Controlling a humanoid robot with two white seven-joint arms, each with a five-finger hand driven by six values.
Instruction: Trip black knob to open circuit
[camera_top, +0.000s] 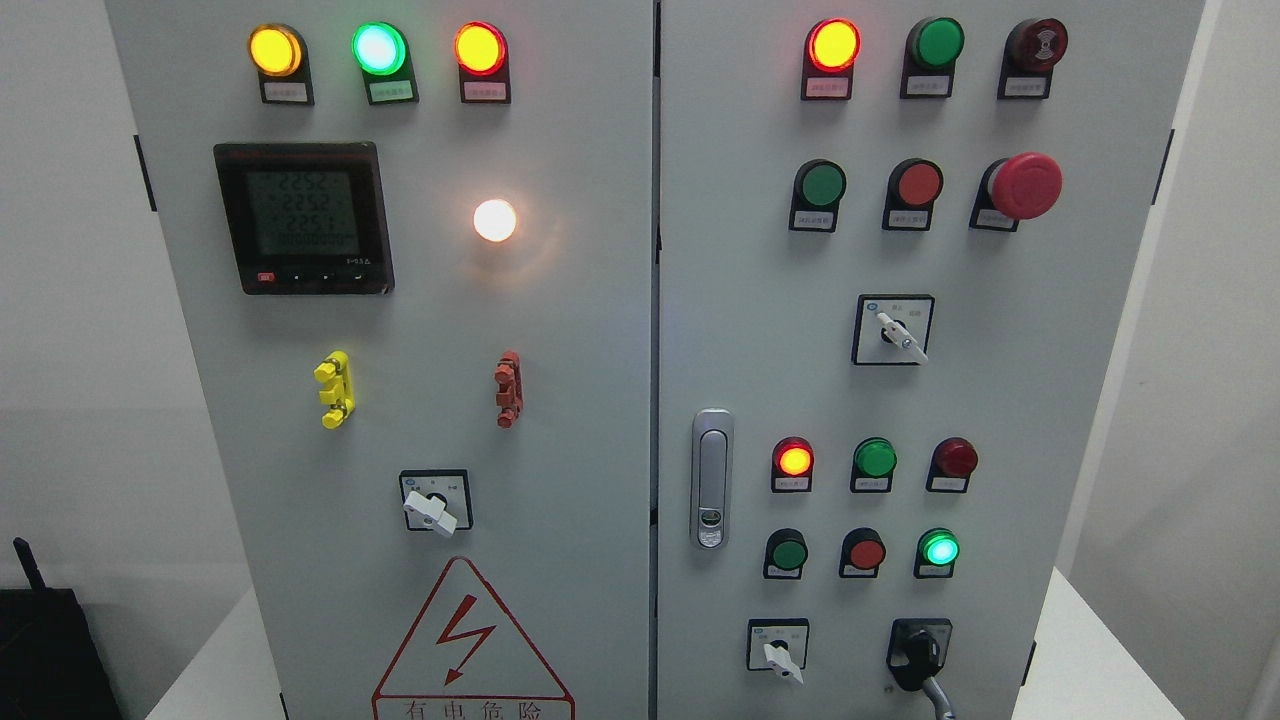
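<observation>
Low on the right door of the grey metal cabinet (600, 400), at its bottom right corner, sits the black rotary knob (915, 650) with a grey cable hanging from it, right of a small white-handled selector switch (780, 655). Above it a round green lamp (940, 549) glows. Neither of my hands shows, so I cannot tell their state.

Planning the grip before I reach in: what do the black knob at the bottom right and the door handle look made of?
The black knob looks like moulded plastic, dark with a soft sheen and rounded edges. The door handle looks like metal or metal-plated plastic: silvery-grey, satin, with bright reflections along its edges. The cabinet door around them seems painted sheet metal, an even matte grey.
</observation>
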